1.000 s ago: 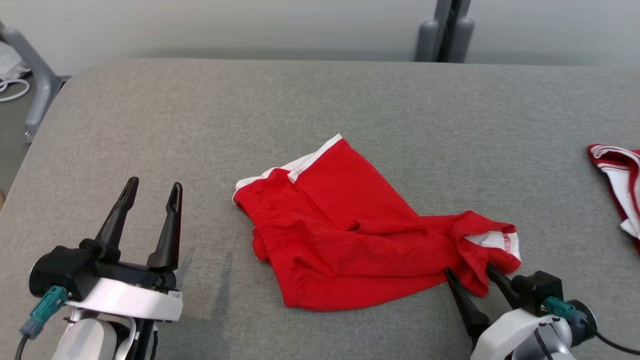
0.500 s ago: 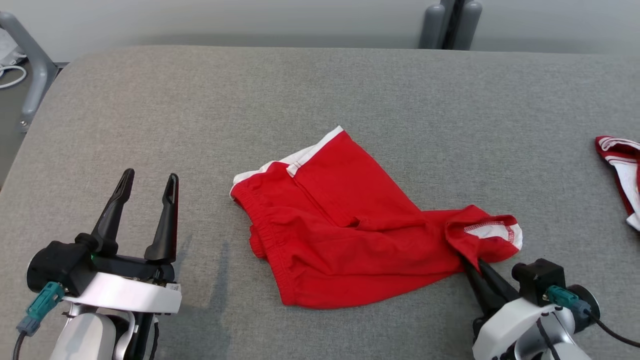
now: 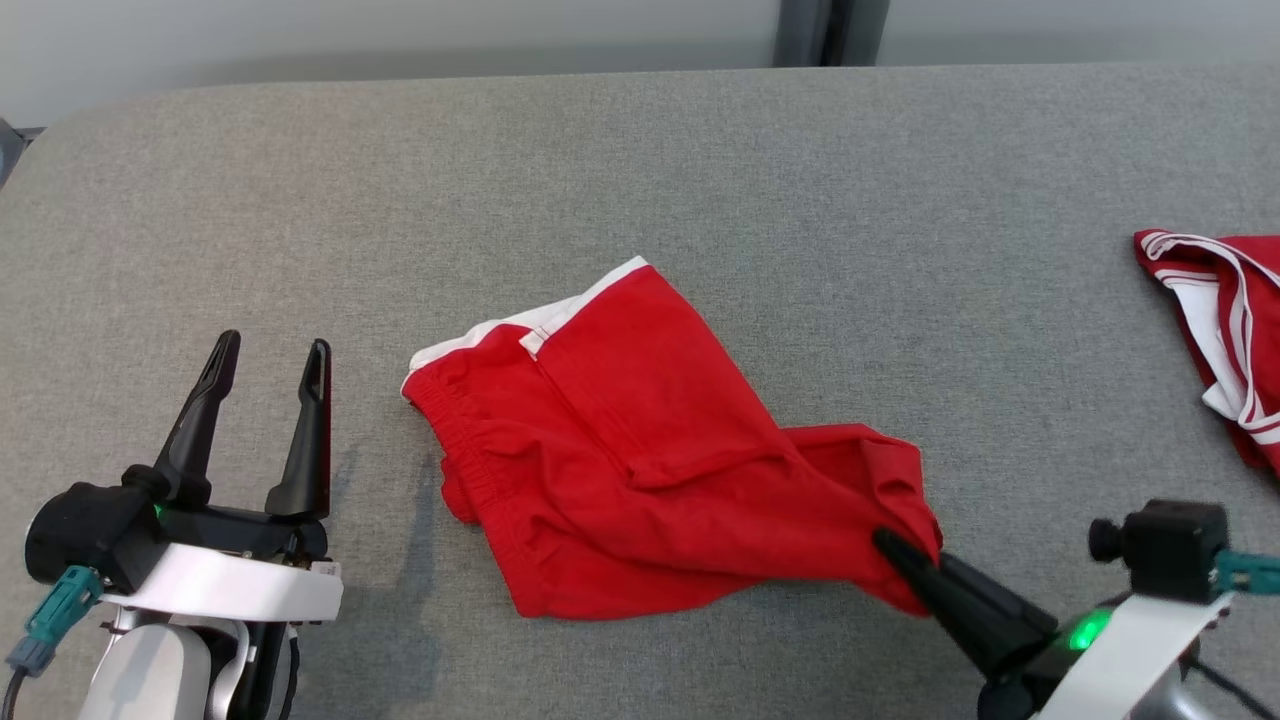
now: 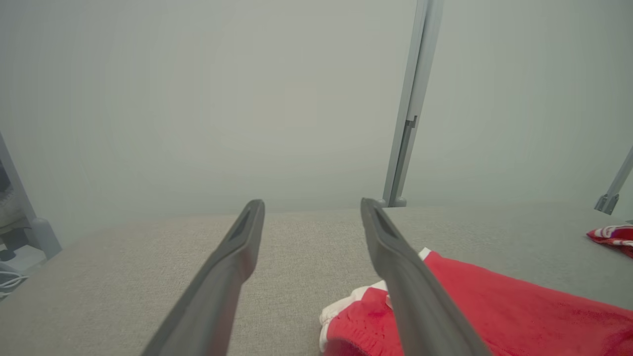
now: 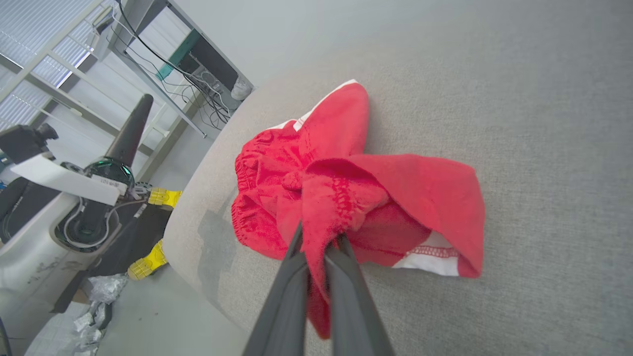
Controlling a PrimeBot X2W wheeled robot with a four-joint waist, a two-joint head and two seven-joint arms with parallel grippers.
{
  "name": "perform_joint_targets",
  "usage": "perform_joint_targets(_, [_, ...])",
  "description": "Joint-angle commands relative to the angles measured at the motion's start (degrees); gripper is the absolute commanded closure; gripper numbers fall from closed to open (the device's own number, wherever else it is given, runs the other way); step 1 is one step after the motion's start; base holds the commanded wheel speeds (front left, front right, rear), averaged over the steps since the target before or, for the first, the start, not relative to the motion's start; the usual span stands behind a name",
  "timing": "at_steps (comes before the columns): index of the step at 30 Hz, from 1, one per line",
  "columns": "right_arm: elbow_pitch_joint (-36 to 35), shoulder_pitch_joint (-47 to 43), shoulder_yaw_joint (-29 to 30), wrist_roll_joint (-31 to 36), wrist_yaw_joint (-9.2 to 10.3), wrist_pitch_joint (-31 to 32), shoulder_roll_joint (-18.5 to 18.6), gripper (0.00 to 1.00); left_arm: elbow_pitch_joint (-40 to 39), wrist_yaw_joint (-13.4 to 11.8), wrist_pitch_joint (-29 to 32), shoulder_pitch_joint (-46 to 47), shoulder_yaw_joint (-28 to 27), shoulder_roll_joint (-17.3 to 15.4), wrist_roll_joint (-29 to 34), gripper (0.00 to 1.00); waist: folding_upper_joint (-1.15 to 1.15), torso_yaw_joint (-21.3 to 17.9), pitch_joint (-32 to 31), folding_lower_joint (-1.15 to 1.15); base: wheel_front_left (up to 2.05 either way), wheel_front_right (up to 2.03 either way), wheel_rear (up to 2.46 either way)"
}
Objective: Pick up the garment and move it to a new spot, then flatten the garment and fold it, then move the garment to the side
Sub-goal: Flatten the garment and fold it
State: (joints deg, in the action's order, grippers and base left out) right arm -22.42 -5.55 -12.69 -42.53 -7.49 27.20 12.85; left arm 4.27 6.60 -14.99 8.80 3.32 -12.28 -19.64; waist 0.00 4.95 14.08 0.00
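The garment (image 3: 640,450) is a pair of red shorts with white trim, crumpled in the middle of the grey table (image 3: 640,170). My right gripper (image 3: 885,545) is shut on its near right leg; the right wrist view shows red cloth (image 5: 346,198) pinched between the two fingers (image 5: 292,277) and lifted a little. My left gripper (image 3: 265,355) stands open to the left of the garment, apart from it, nothing between its fingers. In the left wrist view the garment's waistband end (image 4: 376,316) lies beyond the right finger, partly seen through the gap between the open fingers (image 4: 232,267).
A second red and white garment (image 3: 1220,320) lies at the table's right edge. A grey post (image 4: 408,113) stands behind the table's far edge. Shelving, cables and floor show past the table's left end in the right wrist view (image 5: 148,74).
My right gripper has shut on the garment's right leg and raised it, drawing the cloth up. The head camera has shifted, so the whole picture moved. My left gripper stays open.
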Motion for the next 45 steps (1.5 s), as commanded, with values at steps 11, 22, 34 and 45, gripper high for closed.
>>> perform_joint_targets(11, [18.3,22.0,14.1,-14.9,0.0,4.9,-7.4,1.0,0.7,0.8,-0.1,4.6,2.3,1.1,1.2,0.0,0.0,2.8,4.3,0.0,0.0,0.0,0.0])
perform_joint_targets(22, [45.4,35.7,12.1,-11.7,0.0,-6.3,-6.7,0.0,1.9,0.9,-0.1,7.9,5.1,1.6,1.1,0.0,0.0,5.1,6.4,0.0,0.0,0.0,0.0])
perform_joint_targets(34, [40.4,27.2,7.4,-6.3,0.0,-33.1,3.0,0.0,1.4,0.9,-0.1,4.4,1.5,1.2,1.8,0.0,0.0,1.5,3.4,0.0,0.0,0.0,0.0])
perform_joint_targets(45, [32.7,20.8,8.2,14.7,0.0,-42.5,2.9,0.0,0.9,0.9,-0.1,-0.5,-2.1,1.5,3.4,0.0,0.0,-1.7,-0.4,0.0,0.0,0.0,0.0])
